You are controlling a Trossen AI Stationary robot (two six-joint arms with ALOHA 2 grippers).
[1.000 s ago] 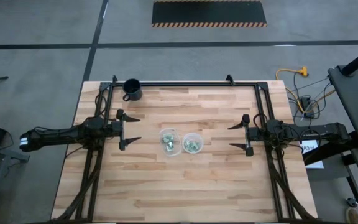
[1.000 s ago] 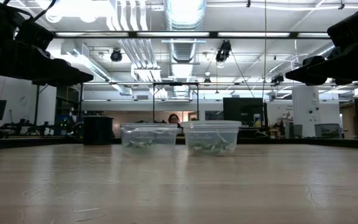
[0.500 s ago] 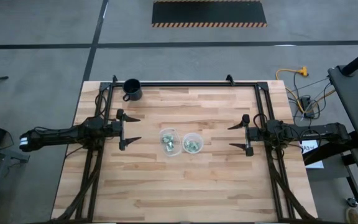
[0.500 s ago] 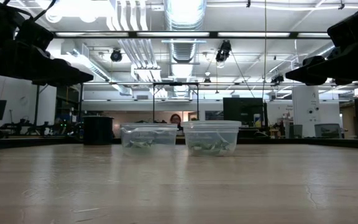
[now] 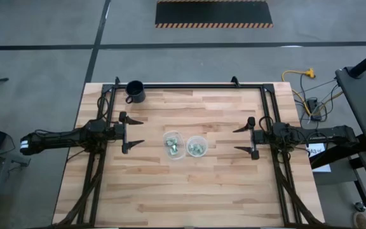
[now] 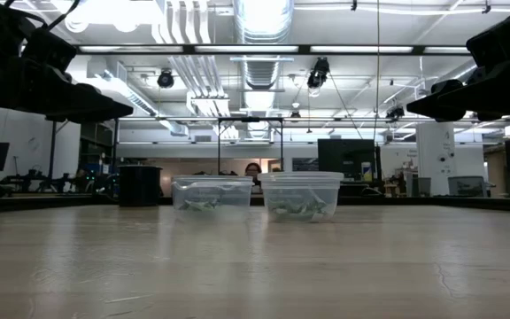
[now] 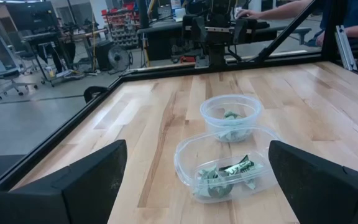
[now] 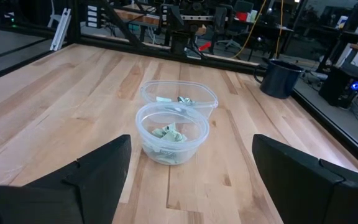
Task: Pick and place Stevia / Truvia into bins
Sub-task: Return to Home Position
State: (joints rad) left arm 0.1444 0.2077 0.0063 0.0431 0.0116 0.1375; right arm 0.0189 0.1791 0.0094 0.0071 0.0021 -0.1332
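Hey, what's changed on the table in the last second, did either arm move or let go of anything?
Nothing on the table visibly changed. The left gripper and right gripper hang at their sides of the table as before, fingers open, holding nothing. The left bin and right bin stay side by side mid-table with the packets inside. The black mug is unmoved. Only a person far behind the table shifted slightly sideways.
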